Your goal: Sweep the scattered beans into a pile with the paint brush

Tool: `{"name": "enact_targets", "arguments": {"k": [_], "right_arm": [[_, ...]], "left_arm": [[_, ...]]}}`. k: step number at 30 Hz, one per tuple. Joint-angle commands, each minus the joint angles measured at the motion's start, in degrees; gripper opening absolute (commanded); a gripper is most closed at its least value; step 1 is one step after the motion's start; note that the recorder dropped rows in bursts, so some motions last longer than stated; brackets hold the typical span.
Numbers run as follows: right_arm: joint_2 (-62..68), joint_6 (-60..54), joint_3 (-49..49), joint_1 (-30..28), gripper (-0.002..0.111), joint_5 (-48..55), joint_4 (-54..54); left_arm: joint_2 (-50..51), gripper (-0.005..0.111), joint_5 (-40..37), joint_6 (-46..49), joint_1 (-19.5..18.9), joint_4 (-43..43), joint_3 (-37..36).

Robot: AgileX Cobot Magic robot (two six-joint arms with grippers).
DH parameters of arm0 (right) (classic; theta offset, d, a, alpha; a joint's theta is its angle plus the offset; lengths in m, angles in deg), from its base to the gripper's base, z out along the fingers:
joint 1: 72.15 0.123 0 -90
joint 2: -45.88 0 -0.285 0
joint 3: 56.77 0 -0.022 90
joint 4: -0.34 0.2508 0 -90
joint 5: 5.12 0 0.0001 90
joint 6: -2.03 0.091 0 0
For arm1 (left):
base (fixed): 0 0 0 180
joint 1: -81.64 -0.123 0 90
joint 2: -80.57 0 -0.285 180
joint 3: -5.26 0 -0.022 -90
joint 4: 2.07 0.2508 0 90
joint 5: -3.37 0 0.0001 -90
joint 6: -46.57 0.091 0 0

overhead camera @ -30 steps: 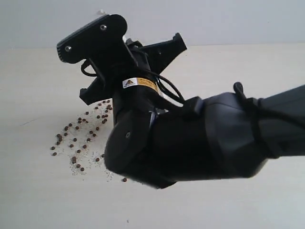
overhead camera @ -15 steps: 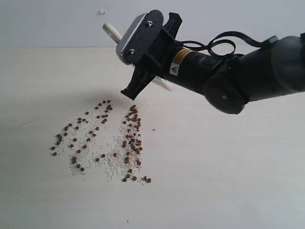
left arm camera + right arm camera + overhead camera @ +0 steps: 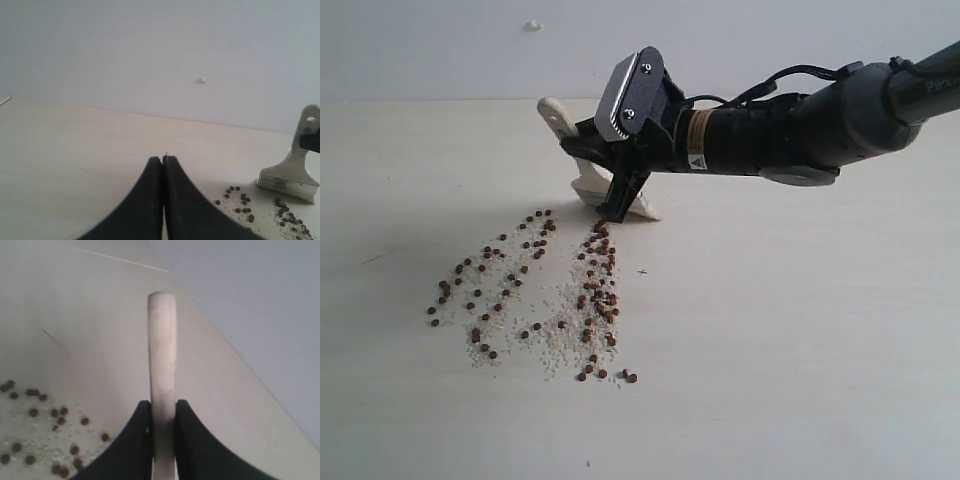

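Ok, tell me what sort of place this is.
Probably a robot test bench in a lab: a pale tabletop against a plain wall, with scattered beans and a paint brush held in the right gripper.

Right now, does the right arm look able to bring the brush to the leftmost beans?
Probably yes. The right gripper holds the paint brush, bristles down on the table at the far end of the beans, and nothing but more beans lies between it and the leftmost ones.
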Motion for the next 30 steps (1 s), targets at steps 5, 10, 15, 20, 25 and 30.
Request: {"name": "enact_targets", "arguments": {"k": [5,10,15,20,25,30], "right_arm": [[0.03,17.17,-0.67,-0.32,0.000,-5.12,-14.99],[0.03,26.87,-0.67,-0.32,0.000,-7.25,-21.62],[-1.03,35.01,-0.67,-0.32,0.000,-9.42,-27.87],[-5.04,35.57,-0.47,-0.32,0.000,-9.42,-27.20],[-9.98,30.05,-0.47,-0.32,0.000,-6.28,-23.62],[-10.34,13.56,-0.47,-0.32,0.000,-4.55,-11.90]], "left_arm": [[-0.37,0.000,0.03,0.06,-0.17,-0.23,0.01],[-0.37,0.000,0.03,0.17,-0.17,-0.23,0.01],[-0.37,0.000,0.03,0.17,-0.17,-0.23,0.01],[-0.37,0.000,0.03,0.17,-0.17,-0.23,0.01],[-0.37,0.000,0.03,0.17,-0.17,-0.23,0.01],[-0.37,0.000,0.03,0.17,-0.17,-0.23,0.01]]}}
